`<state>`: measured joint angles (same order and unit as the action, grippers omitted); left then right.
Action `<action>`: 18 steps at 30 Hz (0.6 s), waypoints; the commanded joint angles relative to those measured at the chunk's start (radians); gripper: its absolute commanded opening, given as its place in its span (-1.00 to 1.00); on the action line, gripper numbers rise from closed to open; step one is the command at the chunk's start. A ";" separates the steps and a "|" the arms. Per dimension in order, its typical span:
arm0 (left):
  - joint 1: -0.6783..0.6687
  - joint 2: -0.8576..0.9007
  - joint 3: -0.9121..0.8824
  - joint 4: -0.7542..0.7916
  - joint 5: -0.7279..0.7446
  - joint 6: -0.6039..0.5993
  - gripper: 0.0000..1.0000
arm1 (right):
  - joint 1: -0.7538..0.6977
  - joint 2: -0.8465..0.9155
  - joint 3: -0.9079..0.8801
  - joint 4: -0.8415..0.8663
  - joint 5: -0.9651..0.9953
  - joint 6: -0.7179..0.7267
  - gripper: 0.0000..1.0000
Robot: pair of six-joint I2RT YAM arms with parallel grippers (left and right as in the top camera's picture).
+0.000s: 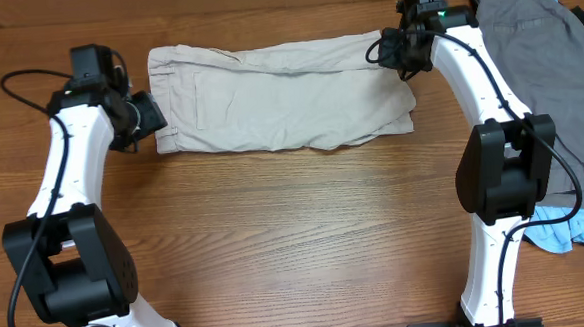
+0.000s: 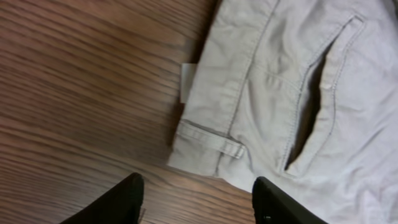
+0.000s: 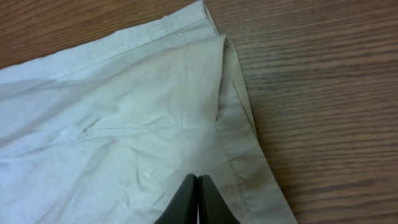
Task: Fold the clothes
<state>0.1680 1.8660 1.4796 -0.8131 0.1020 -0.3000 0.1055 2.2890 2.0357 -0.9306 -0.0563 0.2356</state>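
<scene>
A pair of beige shorts (image 1: 278, 94) lies flat across the far middle of the wooden table, folded lengthwise with the waistband at the left. My left gripper (image 1: 149, 116) is open just off the waistband's near-left corner. In the left wrist view its fingers (image 2: 198, 183) straddle the bare wood beside the belt loop and pocket of the shorts (image 2: 292, 74). My right gripper (image 1: 402, 58) is shut over the right leg hem. In the right wrist view its closed fingertips (image 3: 199, 180) hover above the flat shorts fabric (image 3: 124, 124) with nothing seen between them.
A pile of clothes sits at the right edge of the table: a grey garment (image 1: 537, 61) on top and a light blue one (image 1: 566, 229) under it, behind my right arm. Bare wood spreads in front of the shorts.
</scene>
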 commanded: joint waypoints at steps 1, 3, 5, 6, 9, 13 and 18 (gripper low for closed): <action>0.008 0.011 0.008 0.018 0.034 0.090 0.25 | 0.000 0.014 -0.028 0.005 -0.009 -0.008 -0.92; 0.008 0.013 0.008 0.037 0.034 0.124 0.30 | 0.000 0.030 -0.034 0.009 -0.009 -0.008 -0.92; 0.008 0.020 0.008 0.062 0.041 0.153 0.40 | 0.002 0.040 -0.035 0.014 -0.010 -0.006 -0.92; 0.008 0.035 0.008 0.083 0.071 0.190 0.53 | 0.002 0.044 -0.035 0.017 -0.009 -0.007 -0.92; 0.008 0.080 0.008 0.110 0.116 0.242 0.64 | 0.002 0.045 -0.035 0.014 -0.005 -0.008 -0.92; 0.011 0.153 0.008 0.155 0.122 0.249 0.71 | 0.002 0.046 -0.036 0.008 -0.005 -0.008 -0.92; 0.016 0.227 0.008 0.224 0.193 0.303 0.75 | 0.002 0.046 -0.063 0.008 -0.001 -0.008 -0.92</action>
<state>0.1776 2.0514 1.4796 -0.6140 0.2222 -0.0689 0.1055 2.3314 1.9968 -0.9245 -0.0559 0.2344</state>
